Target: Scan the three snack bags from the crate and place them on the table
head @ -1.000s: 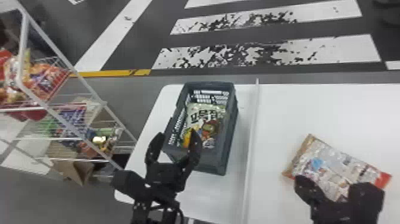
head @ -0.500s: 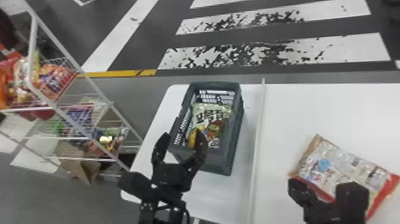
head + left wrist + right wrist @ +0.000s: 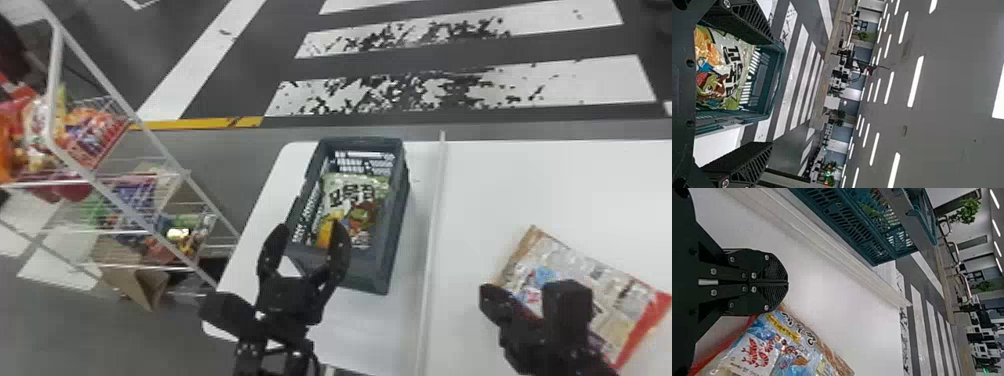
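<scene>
Jaws first: on the left gripper [image 3: 310, 225] they stand wide apart with nothing between them, by the crate's near left corner; on the right gripper [image 3: 490, 295] they are pressed together, empty, at the left end of the red-edged bag (whether they touch it, I cannot tell).

Grey floor [image 3: 225, 160] spreads beyond the tabletop [image 3: 575, 175], with worn white stripes on a dark stretch past the far edge. Across the white tabletop a raised strip [image 3: 434, 200] runs from the far edge toward the near one. Off the left edge stands a white wire rack [image 3: 54, 90], its tiers loaded with colourful packets [image 3: 100, 125].

Near the tabletop's far left corner sits the dark green-grey crate [image 3: 360, 270], its right side just beside the strip. To the right of the strip, well in from the far edge, the red-edged bag [image 3: 615, 300] lies flat and askew (shrimp are pictured on it), its red end toward the right edge. Inside the crate is the green-and-white bag [image 3: 345, 195], face up, with a cartoon figure on it.
</scene>
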`<state>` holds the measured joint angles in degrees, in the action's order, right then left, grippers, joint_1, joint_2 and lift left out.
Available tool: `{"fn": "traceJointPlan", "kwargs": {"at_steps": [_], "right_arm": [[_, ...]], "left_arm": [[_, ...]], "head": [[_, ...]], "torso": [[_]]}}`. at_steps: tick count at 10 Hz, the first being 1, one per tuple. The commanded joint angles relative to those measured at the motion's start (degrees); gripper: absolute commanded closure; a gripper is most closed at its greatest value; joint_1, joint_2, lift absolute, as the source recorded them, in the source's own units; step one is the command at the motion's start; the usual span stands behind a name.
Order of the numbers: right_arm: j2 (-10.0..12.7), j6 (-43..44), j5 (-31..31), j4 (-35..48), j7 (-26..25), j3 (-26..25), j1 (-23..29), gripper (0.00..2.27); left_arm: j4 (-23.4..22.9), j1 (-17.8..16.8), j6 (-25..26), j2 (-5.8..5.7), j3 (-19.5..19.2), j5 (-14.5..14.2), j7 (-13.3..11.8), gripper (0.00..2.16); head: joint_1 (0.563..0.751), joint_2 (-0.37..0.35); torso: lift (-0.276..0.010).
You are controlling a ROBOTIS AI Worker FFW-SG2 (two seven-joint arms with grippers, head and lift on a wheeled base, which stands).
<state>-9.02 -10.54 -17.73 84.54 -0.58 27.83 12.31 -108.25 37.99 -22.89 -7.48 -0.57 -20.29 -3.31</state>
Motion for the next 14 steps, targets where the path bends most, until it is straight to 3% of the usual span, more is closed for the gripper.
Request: {"fn": "traceJointPlan", "kwargs": {"at_steps": [1, 4, 8, 14], "right_arm": [[0.94, -1.03, -0.20, -2.27, -1.09, 0.03, -3.08, 2.20], [2.34, -1.91, -0.73, -5.61, -2.85, -1.02, -8.01, 2.20], [2.17, -3.31, -1.17, -7.63, -3.29, -7.79, -9.32, 2.20], [0.23, -1.91, -2.13, -3.59, -2.67, -12.19, -4.14, 2.20]], "left_arm": [[0.06, 0.33, 0.00, -0.08, -0.22, -0.36, -0.12, 0.08], [0.06, 1.20, -2.46, -0.08, -0.58, -0.80, -0.38, 0.08], [-0.29, 1.38, -2.81, 0.01, -0.31, -0.80, -0.55, 0.08], [-0.20, 0.50, -2.64, 0.01, 0.48, -0.80, -0.82, 0.08]], "head": [[0.695, 0.350], [0.695, 0.345], [0.695, 0.283], [0.695, 0.180]], "torso": [[-0.037], [-0.037], [-0.037], [-0.037]]}}
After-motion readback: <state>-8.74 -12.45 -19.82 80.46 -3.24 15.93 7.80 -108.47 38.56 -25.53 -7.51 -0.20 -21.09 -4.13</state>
